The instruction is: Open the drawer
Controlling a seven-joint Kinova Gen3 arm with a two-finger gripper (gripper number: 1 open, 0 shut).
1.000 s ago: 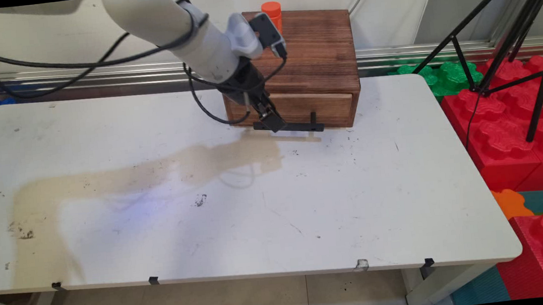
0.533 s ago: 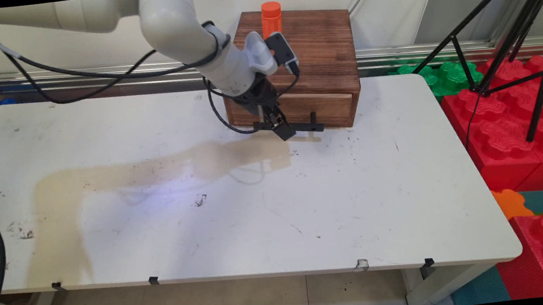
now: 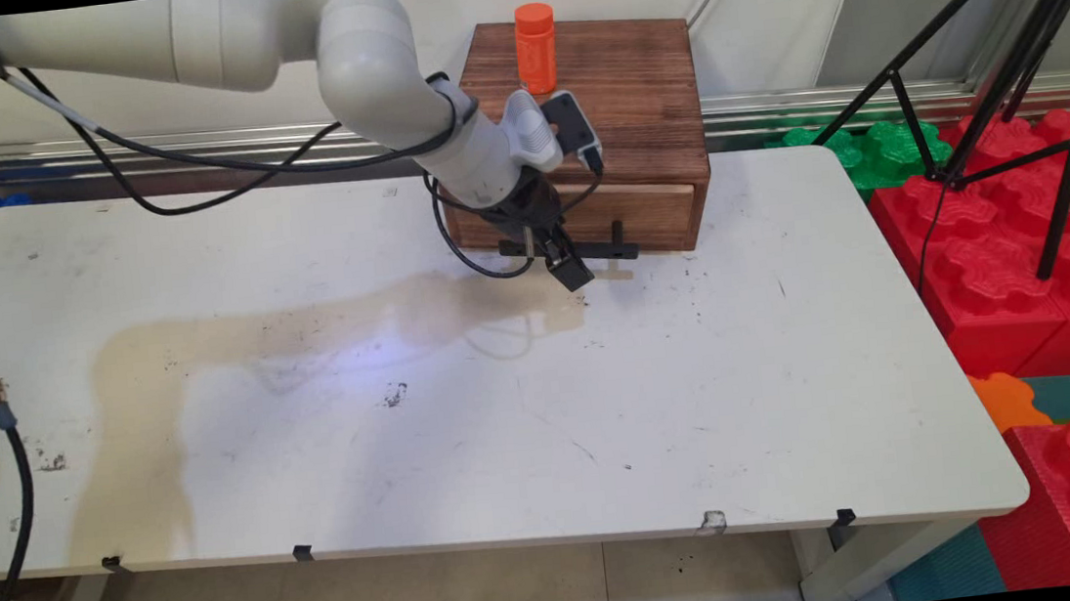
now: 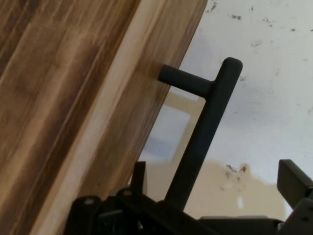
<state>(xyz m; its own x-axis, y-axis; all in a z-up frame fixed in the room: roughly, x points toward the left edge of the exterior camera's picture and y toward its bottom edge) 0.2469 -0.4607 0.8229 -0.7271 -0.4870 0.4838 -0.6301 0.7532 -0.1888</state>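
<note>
End effector low at the front of the wooden drawer box, which stands on the far side of the white desk against its back edge. An orange bottle stands upright on the box's top, near its back left corner. The nearest thing to the end effector is the black bar handle on the drawer front. The drawer looks flush with the box, or very nearly; no gap can be made out. In the hand view the bar runs down between the two fingers, one on each side, and its post meets the drawer front above them. The jaws stand wide. The finger on the desk side is well clear of the bar; the thin one on the drawer side is near it, contact not discernible. Nothing is clamped. Judgement on the grip geometry: the bar sits off centre in the gap, nearer the drawer-side finger, and the hand straddles it near the middle, not at one end. In the main view the wrist tilts down and to the right, and black cables hang in a loop just beside the box's left front corner. A tripod and red foam blocks stand off the desk to the right, well apart.
</note>
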